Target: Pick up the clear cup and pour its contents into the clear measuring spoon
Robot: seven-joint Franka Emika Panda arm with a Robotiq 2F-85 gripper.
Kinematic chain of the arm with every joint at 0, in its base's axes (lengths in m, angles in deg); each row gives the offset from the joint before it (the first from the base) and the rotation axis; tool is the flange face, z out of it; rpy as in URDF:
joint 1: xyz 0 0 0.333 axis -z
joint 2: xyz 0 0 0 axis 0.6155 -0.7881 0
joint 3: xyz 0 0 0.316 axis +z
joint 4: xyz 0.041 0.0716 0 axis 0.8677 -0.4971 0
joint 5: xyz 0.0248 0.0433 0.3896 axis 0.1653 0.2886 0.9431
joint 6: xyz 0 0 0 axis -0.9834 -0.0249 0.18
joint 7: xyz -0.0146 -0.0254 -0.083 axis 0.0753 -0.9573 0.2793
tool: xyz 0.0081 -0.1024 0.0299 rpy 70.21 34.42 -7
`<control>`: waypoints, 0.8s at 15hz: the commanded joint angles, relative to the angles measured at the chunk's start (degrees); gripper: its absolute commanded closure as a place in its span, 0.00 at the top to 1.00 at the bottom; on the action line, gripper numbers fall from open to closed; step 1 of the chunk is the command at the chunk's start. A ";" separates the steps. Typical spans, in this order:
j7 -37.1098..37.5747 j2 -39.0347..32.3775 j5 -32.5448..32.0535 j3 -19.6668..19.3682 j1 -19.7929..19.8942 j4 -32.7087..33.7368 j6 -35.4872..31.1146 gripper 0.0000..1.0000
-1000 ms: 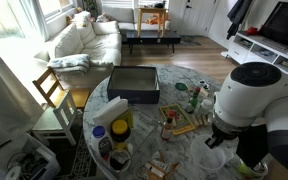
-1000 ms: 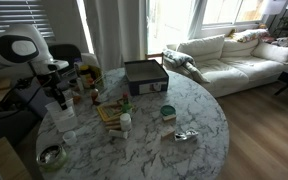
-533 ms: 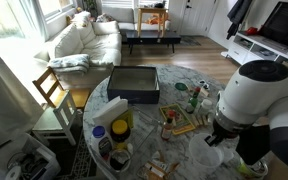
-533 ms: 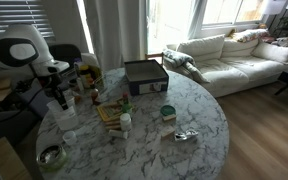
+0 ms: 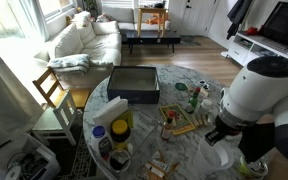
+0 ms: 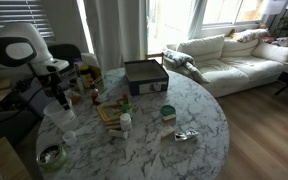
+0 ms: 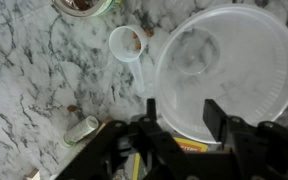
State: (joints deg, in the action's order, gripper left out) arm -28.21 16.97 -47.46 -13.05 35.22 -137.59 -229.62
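My gripper hangs open over the near rim of the clear cup, jaws spread and holding nothing. From the wrist view I cannot tell whether the fingers are down at rim level or above it. The cup sits on the marble table, just beside the clear measuring spoon, whose handle runs back along the cup's wall. A few brownish bits lie in the spoon's bowl; what the cup holds I cannot make out. Over the last second my arm has barely moved in the exterior views, while cup and spoon have stayed put. So I judge this as a release: nothing is lifted and the pour is not yet begun
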 commanded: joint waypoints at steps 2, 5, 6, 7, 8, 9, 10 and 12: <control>-6.43 5.79 6.16 -0.33 -0.98 -0.52 3.64 0.93; -8.64 9.30 9.46 -0.33 -0.85 0.70 8.42 1.00; -8.98 10.78 10.10 -0.27 -0.62 1.30 10.56 1.00; -8.41 12.48 10.19 -0.05 0.01 1.95 13.29 1.00; -7.99 13.93 10.39 -0.04 0.42 2.63 15.30 1.00; -7.71 15.28 10.58 -0.11 0.81 3.39 17.60 1.00; -7.28 16.60 10.79 -0.20 1.32 3.96 19.72 1.00; -6.11 19.37 10.62 0.01 2.52 4.91 23.08 1.00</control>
State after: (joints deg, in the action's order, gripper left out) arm -34.99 31.46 -38.23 -13.13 36.10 -132.99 -211.36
